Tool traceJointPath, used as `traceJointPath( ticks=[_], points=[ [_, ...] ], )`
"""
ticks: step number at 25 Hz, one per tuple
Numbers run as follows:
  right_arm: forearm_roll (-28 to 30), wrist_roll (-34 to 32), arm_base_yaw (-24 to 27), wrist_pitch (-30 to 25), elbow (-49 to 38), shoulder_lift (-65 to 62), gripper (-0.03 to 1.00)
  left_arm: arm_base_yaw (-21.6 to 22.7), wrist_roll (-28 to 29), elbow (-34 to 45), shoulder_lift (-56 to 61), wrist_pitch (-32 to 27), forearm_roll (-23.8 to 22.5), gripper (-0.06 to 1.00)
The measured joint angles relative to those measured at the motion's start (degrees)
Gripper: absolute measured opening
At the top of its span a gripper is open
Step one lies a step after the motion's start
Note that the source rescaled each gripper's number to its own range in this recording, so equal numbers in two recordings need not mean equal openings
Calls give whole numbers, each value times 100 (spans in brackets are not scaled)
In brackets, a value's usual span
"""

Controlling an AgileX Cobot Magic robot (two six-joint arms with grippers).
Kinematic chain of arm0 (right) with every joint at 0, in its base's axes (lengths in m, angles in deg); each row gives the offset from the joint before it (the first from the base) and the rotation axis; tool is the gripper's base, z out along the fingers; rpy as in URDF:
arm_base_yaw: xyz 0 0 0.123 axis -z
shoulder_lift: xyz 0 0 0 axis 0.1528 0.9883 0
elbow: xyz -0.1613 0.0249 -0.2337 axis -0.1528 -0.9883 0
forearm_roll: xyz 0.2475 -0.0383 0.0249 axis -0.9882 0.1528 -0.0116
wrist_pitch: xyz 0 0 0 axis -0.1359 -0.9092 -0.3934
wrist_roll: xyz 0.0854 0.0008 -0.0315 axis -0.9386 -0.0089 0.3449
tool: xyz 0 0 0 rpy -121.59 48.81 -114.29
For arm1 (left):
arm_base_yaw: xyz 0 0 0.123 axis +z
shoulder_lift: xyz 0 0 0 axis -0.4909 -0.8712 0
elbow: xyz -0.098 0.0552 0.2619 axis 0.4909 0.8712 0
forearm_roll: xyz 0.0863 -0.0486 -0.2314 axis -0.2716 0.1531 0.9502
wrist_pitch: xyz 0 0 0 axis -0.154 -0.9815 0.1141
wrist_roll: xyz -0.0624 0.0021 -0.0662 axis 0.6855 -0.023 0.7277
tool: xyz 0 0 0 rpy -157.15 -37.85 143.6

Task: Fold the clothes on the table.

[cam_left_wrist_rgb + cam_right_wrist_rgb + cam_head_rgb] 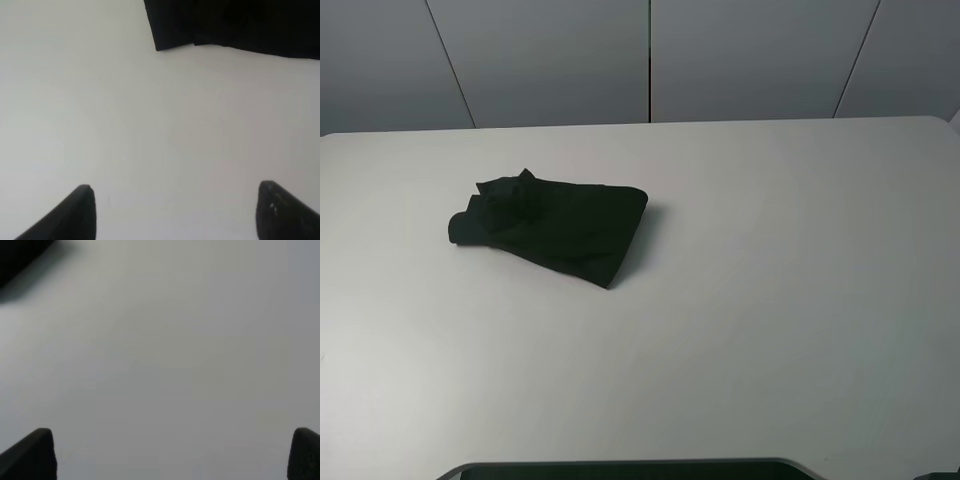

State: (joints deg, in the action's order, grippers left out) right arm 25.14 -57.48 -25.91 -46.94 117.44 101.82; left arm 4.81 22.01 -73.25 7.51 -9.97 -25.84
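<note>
Exterior high: the folded T-shirt (555, 228) lies at ten o'clock on the bench (770, 300); left end effector (175, 210) and right end effector (172, 452) gape empty, pulled clear.

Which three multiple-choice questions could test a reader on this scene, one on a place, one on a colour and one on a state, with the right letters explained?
1. Where does the black shirt lie on the white table in the high view?
A. left of the middle
B. at the far right edge
C. hanging off the near edge

2. What colour shows on the shirt as it lies now?
A. only white
B. only black
C. mostly yellow

3. How do the left gripper and the right gripper stand?
A. both shut on cloth
B. one holds a sleeve
C. both open, holding nothing

Answers: 1 A, the bundle sits left of centre. 2 B, no print is visible. 3 C, bare table shows between each pair of fingertips.
</note>
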Motion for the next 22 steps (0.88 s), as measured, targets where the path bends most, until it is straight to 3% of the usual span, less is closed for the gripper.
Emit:
traceJointPath(
  ticks=[11,22],
  points=[
    [-469,-217,0,-38,-505,-2628,100,0,57,1184,2196,-26,10,85],
    [-548,-238,0,-41,-942,-3525,100,0,-61,1980,3836,290,21,85]
  ],
)
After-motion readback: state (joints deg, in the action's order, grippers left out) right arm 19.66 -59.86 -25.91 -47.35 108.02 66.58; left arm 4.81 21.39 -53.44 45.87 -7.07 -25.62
